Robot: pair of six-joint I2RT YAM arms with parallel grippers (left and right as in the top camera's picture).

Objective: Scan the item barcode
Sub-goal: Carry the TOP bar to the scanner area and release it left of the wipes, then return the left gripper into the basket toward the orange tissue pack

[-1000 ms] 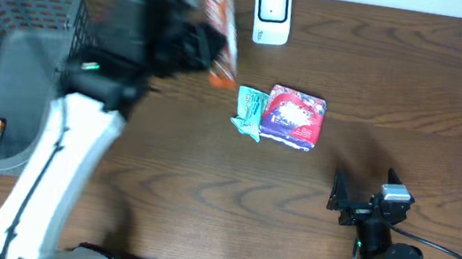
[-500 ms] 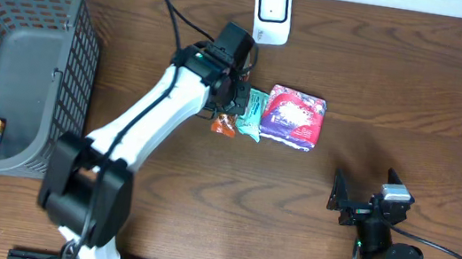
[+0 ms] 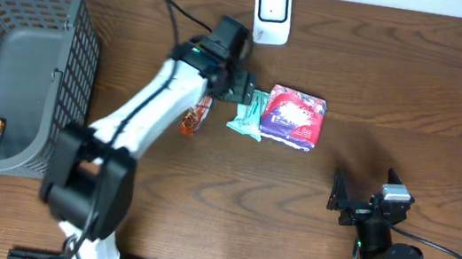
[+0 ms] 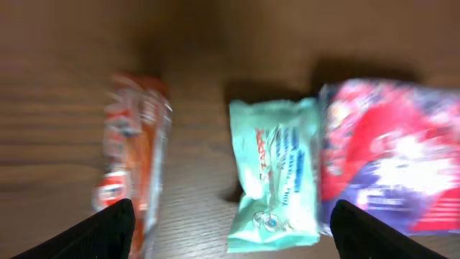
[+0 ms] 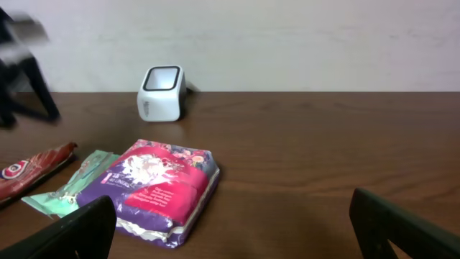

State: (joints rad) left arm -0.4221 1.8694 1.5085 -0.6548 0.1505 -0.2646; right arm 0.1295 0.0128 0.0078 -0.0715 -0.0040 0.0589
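The slim orange-red snack packet [image 3: 195,114], glossy crinkled film with white print, lies flat on the brown wood-grain table [image 3: 432,93], on the robot's side of the white boxy plastic scanner [image 3: 272,14] and to its left. Between the two, the left gripper [image 3: 238,86] hangs splayed wide, grasping nothing. A mint-green sachet [image 3: 249,114] touches a puffy purple-pink pack [image 3: 295,117] before the scanner. The right gripper [image 5: 231,216], well away from the scanner, gapes empty.
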